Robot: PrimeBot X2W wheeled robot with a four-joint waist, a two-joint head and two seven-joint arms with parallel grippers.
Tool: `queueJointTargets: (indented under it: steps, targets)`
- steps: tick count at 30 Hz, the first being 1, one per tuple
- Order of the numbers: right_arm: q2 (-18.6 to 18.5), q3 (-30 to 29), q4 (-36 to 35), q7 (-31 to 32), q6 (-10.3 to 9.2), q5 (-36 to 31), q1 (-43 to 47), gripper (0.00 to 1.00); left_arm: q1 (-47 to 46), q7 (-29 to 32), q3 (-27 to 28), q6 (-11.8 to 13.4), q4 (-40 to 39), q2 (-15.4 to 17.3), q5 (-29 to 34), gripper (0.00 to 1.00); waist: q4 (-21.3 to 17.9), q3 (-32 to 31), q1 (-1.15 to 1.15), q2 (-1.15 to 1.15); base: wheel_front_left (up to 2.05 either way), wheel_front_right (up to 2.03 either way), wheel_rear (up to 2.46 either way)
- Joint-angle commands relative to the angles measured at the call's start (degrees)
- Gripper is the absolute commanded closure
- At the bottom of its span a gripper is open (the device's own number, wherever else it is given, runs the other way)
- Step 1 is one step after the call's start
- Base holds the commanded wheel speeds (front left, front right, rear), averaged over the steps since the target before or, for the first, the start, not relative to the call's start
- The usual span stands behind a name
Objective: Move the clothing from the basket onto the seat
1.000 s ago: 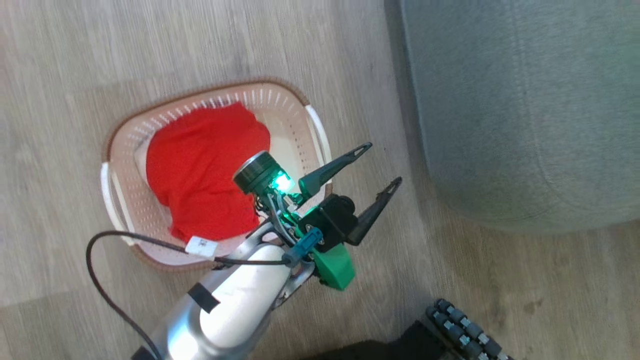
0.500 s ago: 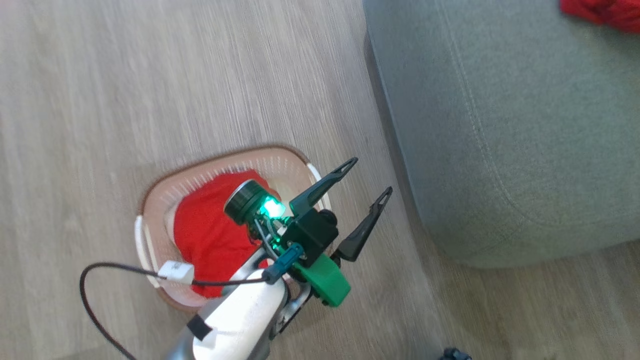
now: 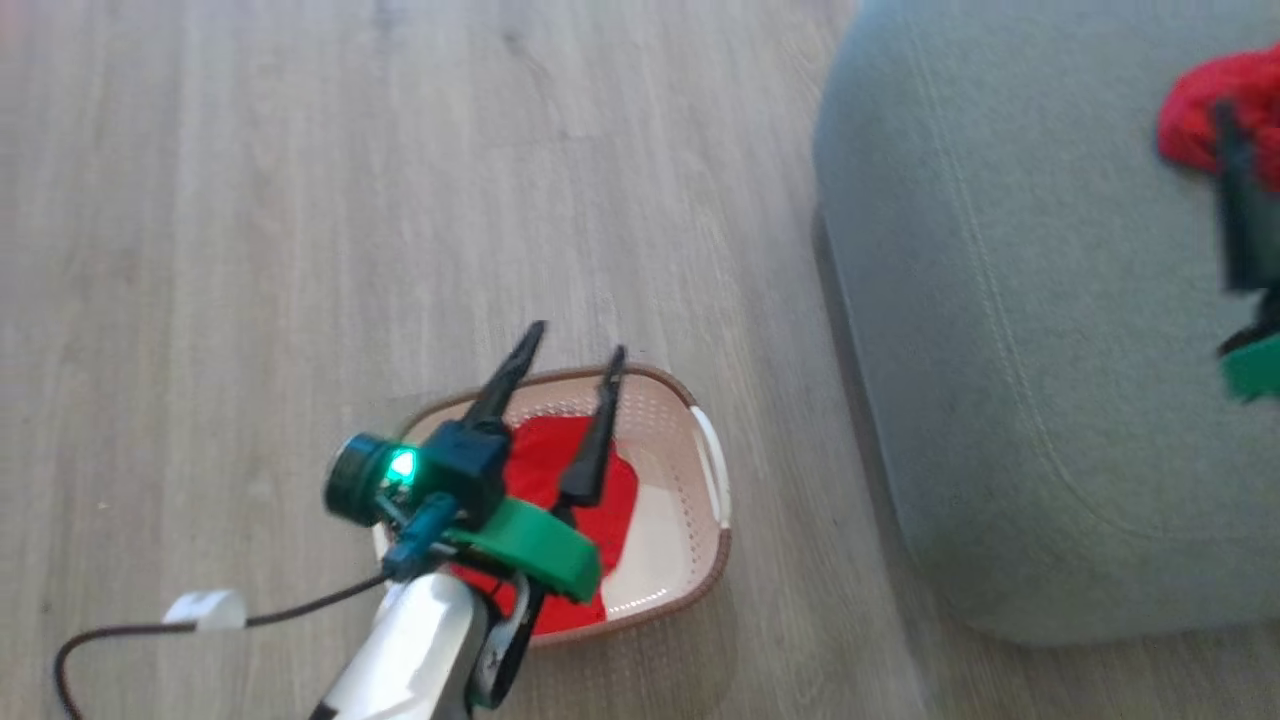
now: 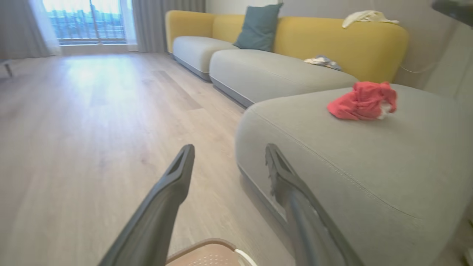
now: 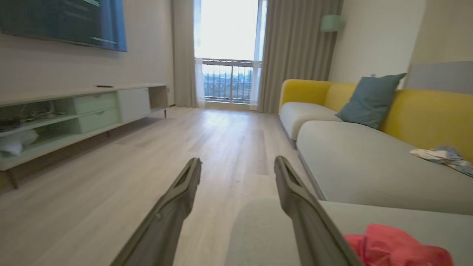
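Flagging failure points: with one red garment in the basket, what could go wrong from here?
The open left gripper hangs over the basket: it might snag the perforated wall and lift the basket with the red garment inside. The open right gripper sits close beside the garment on the seat and could drag it off.

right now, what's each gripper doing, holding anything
Left gripper: jaws open, empty, above the basket.
Right gripper: jaws open, empty, over the seat.
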Motion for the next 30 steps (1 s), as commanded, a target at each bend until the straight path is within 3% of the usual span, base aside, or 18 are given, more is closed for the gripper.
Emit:
queueJointTargets:
  steps: [1, 8, 21, 30]
  targets:
    - [-0.45, -0.22, -2.60, -0.36, -0.01, -0.72, 1.60, 0.00, -0.17, -0.28, 2.53, 0.77, -2.43, -0.25, 0.29, 0.00, 2.06, -1.75, 0.01, 0.00, 0.00, 0.00, 0.00]
    - [6.42, -1.89, -8.66, -0.36, -0.01, -2.89, 9.64, 0.00, 3.39, -0.28, 7.15, 4.19, -3.86, -0.25, 1.34, 0.00, 6.09, -4.32, 0.01, 0.00, 0.00, 0.00, 0.00]
    - [17.30, -5.00, -9.81, -0.36, -0.01, -10.07, 21.53, 0.00, 7.96, -0.28, 12.05, 10.29, -5.10, -0.26, 0.04, 0.00, 10.98, -7.57, 0.01, 0.00, 0.00, 0.00, 0.00]
    - [21.67, -4.69, -7.64, -0.36, -0.01, -12.64, 23.52, 0.00, 11.32, -0.28, 12.46, 10.56, -5.31, -0.26, 2.81, 0.00, 11.04, -8.33, 0.01, 0.00, 0.00, 0.00, 0.00]
